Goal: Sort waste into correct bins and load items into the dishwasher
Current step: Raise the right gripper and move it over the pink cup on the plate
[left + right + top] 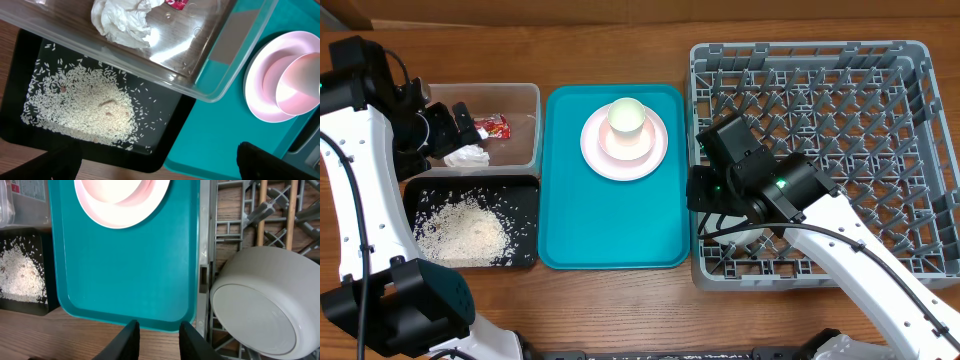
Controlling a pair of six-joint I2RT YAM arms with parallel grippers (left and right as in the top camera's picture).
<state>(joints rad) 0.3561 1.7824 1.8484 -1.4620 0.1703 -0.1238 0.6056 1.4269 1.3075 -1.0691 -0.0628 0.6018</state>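
Observation:
The clear tub (525, 100) holds a crumpled white napkin (122, 20) and a red wrapper (492, 126). In front of it the black tray (520, 195) carries loose rice (85, 107). A pink plate (655, 150) with a small pink cup (626, 117) on it sits on the teal tray. My left gripper (160, 167) hangs open and empty over the front of the clear tub. A white bowl (260, 302) lies tilted in the grey dishwasher rack (920, 150), with chopsticks (261, 210) behind it. Beside the bowl, my right gripper (159, 340) is open with nothing in it.
The flat teal tray (610, 225) lies between the bins and the rack. Its front edge (125, 320) is just ahead of my right fingers, with bare wooden table below. The rack's left wall (205, 255) runs along the tray's right side.

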